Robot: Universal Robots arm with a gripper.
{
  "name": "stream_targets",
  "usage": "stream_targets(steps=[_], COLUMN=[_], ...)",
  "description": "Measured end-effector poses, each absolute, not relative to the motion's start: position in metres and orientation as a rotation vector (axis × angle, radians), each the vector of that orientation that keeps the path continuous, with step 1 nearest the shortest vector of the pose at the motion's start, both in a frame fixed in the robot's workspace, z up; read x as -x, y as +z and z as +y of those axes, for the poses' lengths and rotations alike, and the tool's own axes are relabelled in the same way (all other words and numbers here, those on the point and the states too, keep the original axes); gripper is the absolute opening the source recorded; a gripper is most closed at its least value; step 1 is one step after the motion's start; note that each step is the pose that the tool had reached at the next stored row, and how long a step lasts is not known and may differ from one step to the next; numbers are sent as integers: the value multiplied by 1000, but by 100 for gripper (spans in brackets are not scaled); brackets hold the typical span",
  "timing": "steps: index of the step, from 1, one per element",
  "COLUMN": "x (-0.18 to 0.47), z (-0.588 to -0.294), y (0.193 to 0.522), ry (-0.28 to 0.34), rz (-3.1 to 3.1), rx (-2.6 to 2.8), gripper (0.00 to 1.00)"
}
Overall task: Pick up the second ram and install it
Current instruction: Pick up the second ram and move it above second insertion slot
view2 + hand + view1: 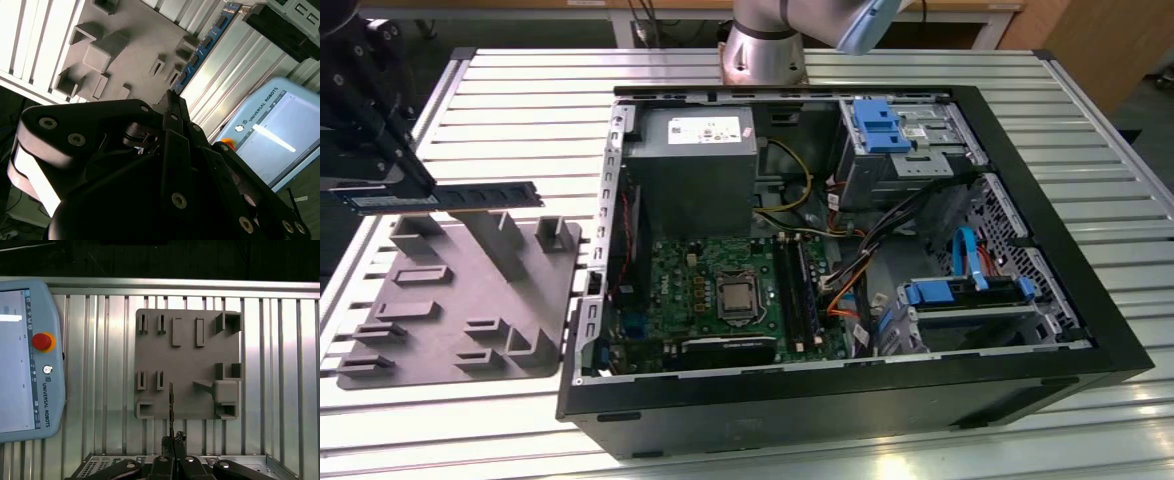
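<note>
The hand is clamped shut on the second ram near its middle, holding the thin blue stick level and on edge just above the grey fixture block, apparently clear of its posts. The open computer case stands right beside the block, with the black memory slots lying deep inside it on the green motherboard. The main risk, as I judge it, comes from gripping the stick only near its middle: both its ends hang free, so a slight slip or tilt in the fingers would bring it to a slot skewed, and pressing then could jam or bend it. It could also catch the case wall nearest the block, or the loose cables beside the slots. The counter is ribbed, shiny aluminium, which offers poor footing for a dropped stick. A teach pendant lies on it, apart from the block, and wooden furniture stands beyond the counter
</note>
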State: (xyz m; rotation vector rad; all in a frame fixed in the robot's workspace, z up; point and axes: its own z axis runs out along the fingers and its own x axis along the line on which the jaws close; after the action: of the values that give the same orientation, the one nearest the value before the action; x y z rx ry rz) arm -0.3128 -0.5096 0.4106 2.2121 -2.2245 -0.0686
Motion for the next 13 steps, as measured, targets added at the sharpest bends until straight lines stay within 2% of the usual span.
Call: stream_targets(steps=[13], x=[295], z=[-510], y=[411], ry=[-69], rz=[-2224], rx=[-2212], gripper=[11])
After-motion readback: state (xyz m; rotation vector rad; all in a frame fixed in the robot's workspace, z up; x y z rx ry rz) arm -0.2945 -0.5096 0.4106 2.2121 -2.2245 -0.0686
